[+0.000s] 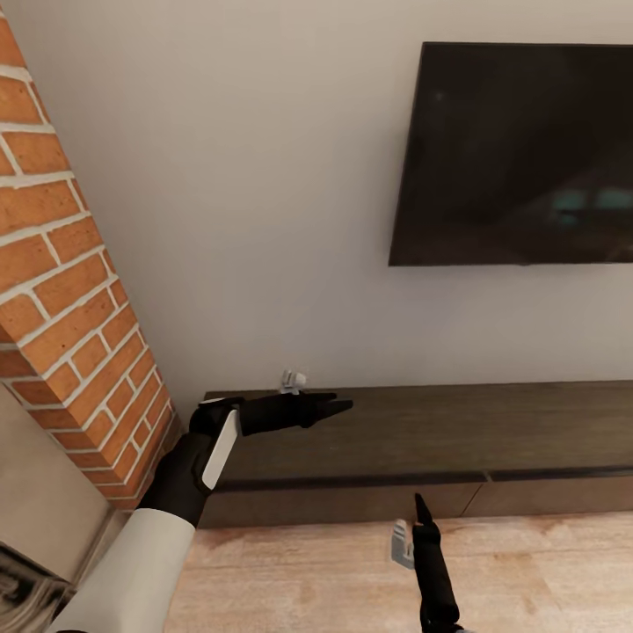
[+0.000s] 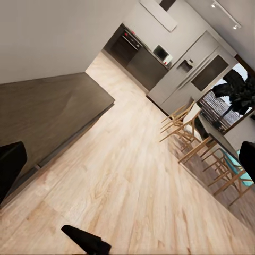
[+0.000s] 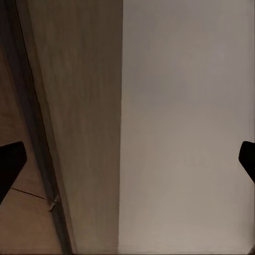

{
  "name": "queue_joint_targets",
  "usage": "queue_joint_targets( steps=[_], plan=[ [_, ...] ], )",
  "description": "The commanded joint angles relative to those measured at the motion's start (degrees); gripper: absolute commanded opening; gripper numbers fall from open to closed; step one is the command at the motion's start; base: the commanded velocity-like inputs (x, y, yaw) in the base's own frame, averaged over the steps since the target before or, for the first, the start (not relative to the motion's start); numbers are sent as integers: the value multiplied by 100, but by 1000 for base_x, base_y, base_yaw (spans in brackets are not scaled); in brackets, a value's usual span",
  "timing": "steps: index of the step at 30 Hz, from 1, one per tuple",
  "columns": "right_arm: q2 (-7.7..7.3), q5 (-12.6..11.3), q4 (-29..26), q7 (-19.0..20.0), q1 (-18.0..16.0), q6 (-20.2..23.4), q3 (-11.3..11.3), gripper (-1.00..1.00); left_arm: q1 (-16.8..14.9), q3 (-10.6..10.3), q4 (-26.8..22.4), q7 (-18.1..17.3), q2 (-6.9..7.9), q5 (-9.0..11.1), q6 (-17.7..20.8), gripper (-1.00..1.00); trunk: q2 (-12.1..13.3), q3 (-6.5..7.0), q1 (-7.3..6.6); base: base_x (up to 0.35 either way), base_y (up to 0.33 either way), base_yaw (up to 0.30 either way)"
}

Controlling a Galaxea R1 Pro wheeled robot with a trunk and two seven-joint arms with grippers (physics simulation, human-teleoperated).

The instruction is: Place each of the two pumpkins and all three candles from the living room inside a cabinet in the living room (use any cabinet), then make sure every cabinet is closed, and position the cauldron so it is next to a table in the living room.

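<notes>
From the head cam we're parked in front of the cabinet (image 1: 422, 440), that long low dark-brown unit under the TV (image 1: 519, 154) beside the brick fireplace (image 1: 61, 290), fronts all shut, so we'd guess most of the task is still ahead. The left wrist cam shows its flat top (image 2: 48, 111) stretching toward the kitchen, left gripper (image 2: 130, 159) spread wide and empty. The right wrist cam looks along the cabinet (image 3: 79, 106) and wall; right gripper (image 3: 127, 159) also wide, nothing held.
</notes>
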Motion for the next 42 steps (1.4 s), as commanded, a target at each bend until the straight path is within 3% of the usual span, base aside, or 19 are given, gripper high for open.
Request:
queue_joint_targets(
  steps=[1, 10, 13, 17, 42],
  plan=[
    [-1, 3, 6, -2, -5, 0, 4, 100, 0, 0, 0, 0, 0, 1, 0, 100, -42, -19, 23, 0, 0, 0],
    [37, 1, 5, 0, -23, -35, -1, 100, 0, 0, 0, 0, 0, 1, 0, 100, -403, -180, 220, 0, 0, 0],
    [14, 6, 11, 3, -23, -528, 13, 100, 0, 0, 0, 0, 0, 1, 0, 100, -523, -234, 286, 0, 0, 0],
    [21, 9, 17, 8, -23, -716, 16, 100, 0, 0, 0, 0, 0, 1, 0, 100, -683, -306, 374, 0, 0, 0],
    [36, -10, 3, -8, -23, -696, 16, 100, 0, -1, 5, 4, -9, 0, 0, 100, -1686, -755, 923, 0, 0, 0]
  ],
)
